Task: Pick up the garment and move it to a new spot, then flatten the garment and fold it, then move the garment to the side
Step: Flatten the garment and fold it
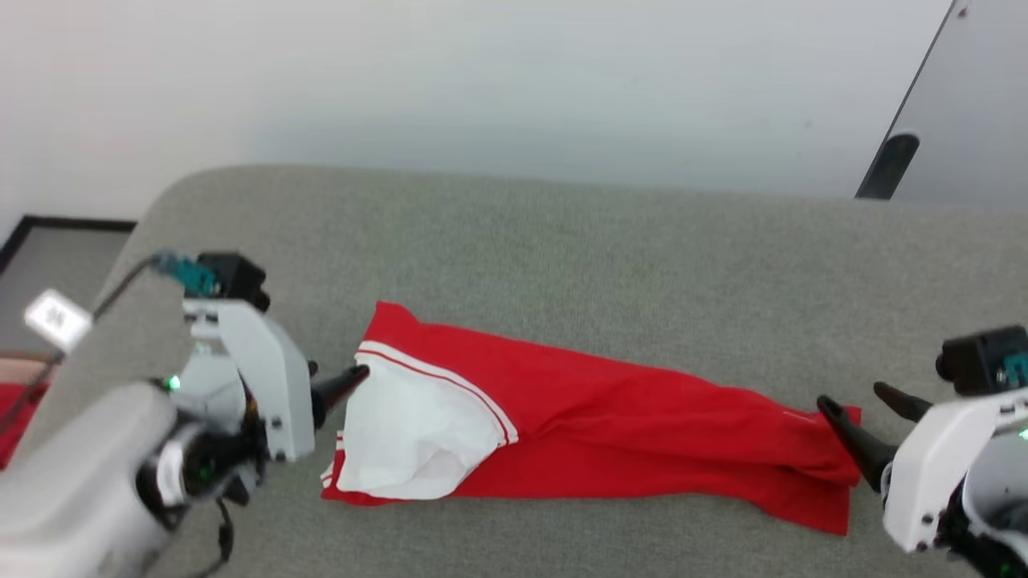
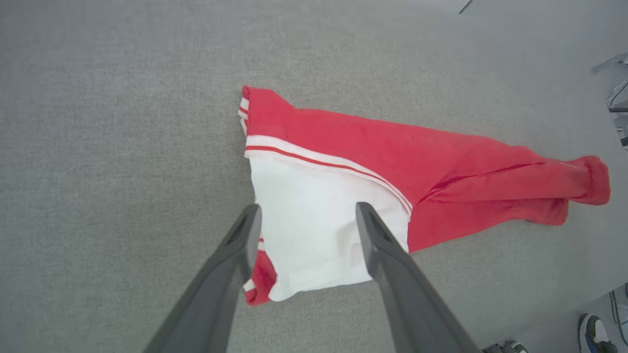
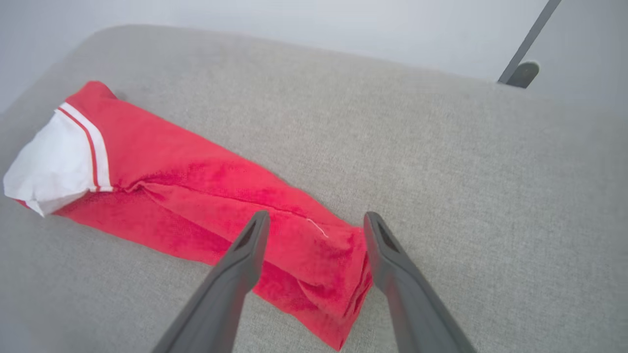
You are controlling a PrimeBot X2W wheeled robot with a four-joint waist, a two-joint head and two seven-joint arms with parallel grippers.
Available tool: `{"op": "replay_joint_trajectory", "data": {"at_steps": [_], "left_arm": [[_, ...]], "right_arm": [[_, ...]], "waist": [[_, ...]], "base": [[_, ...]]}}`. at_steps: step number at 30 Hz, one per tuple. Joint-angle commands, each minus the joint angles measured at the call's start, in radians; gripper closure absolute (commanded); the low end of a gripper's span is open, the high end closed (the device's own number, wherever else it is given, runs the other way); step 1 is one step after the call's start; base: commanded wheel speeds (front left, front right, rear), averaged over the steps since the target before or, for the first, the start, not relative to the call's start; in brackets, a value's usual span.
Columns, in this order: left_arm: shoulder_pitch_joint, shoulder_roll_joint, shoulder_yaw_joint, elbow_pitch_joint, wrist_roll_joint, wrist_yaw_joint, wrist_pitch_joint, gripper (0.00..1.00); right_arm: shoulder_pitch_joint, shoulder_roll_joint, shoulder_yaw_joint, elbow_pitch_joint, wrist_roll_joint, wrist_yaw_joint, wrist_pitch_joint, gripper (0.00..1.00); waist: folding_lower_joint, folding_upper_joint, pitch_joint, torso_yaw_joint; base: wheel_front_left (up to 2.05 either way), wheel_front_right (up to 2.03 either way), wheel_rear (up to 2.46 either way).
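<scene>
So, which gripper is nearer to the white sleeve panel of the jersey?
Left. The left gripper is open right at the white sleeve panel; the right gripper is open at the far red end of the jersey.

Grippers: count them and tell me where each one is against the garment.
2. The left gripper is open over the white sleeve panel of the garment; the right gripper is open over its red opposite end. None seems hidden.

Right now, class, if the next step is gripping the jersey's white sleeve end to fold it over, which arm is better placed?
Likely the left: the open left gripper sits right at the white sleeve panel of the garment, while the right gripper stands open at the opposite red end.
</scene>
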Motion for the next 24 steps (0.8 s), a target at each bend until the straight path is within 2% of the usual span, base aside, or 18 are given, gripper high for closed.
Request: {"op": "replay_joint_trajectory", "data": {"at_steps": [1,7,11,12,13,18,22,24], "left_arm": [[0.044,0.003,0.003,-0.007,0.027,-0.017,-0.057,0.0],[0.135,0.004,0.025,-0.015,0.107,-0.077,-0.311,0.0],[0.189,-0.009,0.043,-0.003,0.167,-0.112,-0.495,0.0],[0.201,-0.009,0.046,0.003,0.185,-0.114,-0.538,0.0],[0.201,-0.009,0.046,0.003,0.185,-0.114,-0.538,0.0],[0.278,-0.025,0.074,0.033,0.23,-0.112,-0.728,0.0],[0.338,-0.046,0.122,0.055,0.287,-0.097,-0.78,0.0],[0.372,-0.078,0.18,0.059,0.316,-0.089,-0.785,0.0]], "right_arm": [[0.033,-0.007,0.016,0.007,-0.009,-0.001,-0.078,0.0],[0.083,-0.011,0.043,0.056,-0.06,-0.001,-0.366,0.0],[0.107,0.012,0.021,0.12,-0.083,-0.001,-0.472,0.0],[0.113,0.016,0.015,0.135,-0.085,-0.001,-0.481,0.0],[0.113,0.016,0.015,0.135,-0.085,-0.001,-0.481,0.0],[0.129,0.039,-0.034,0.205,-0.07,-0.001,-0.448,0.0],[0.122,0.062,-0.088,0.244,-0.046,-0.001,-0.36,0.0],[0.114,0.053,-0.102,0.246,-0.05,-0.001,-0.313,0.0]], "waist": [[0.0,0.0,-0.049,-0.003],[0.0,0.0,-0.076,-0.008],[0.0,0.0,-0.089,-0.01],[0.0,0.0,-0.091,-0.01],[0.0,0.0,-0.091,-0.01],[0.0,0.0,-0.099,-0.006],[0.0,0.0,-0.102,0.01],[0.0,0.0,-0.103,0.023]], "base": [[0.0,0.0,0.0],[0.0,0.0,0.0],[0.0,0.0,0.0],[0.0,0.0,0.0],[0.0,0.0,0.0],[0.0,0.0,0.0],[0.0,0.0,0.0],[0.0,0.0,0.0]]}}
